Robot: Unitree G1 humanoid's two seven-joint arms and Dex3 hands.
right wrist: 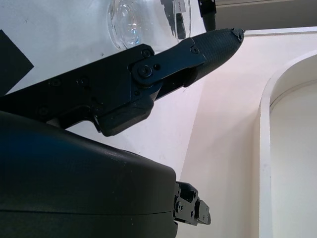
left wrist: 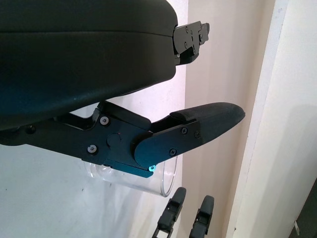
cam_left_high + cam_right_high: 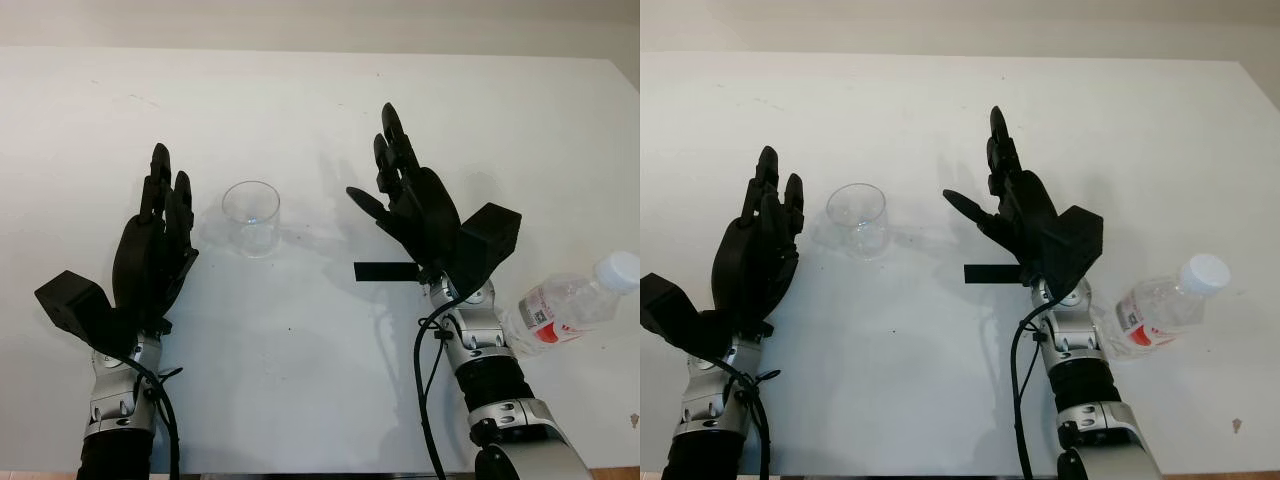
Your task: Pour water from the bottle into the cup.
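A clear empty cup (image 3: 251,218) stands upright on the white table (image 3: 320,110), between my two hands. A clear plastic water bottle (image 3: 570,305) with a white cap and a red-and-white label stands upright at the right, beside my right forearm. My left hand (image 3: 160,235) is raised open just left of the cup, holding nothing. My right hand (image 3: 405,200) is raised open to the right of the cup and left of the bottle, touching neither. The cup (image 2: 163,176) appears behind my left thumb and the cup (image 1: 143,22) beyond my right thumb.
A black strip (image 3: 385,272) sticks out sideways below my right palm. A pale wall (image 3: 320,20) runs along the table's far edge. The table's right edge (image 3: 628,85) lies well away from the bottle.
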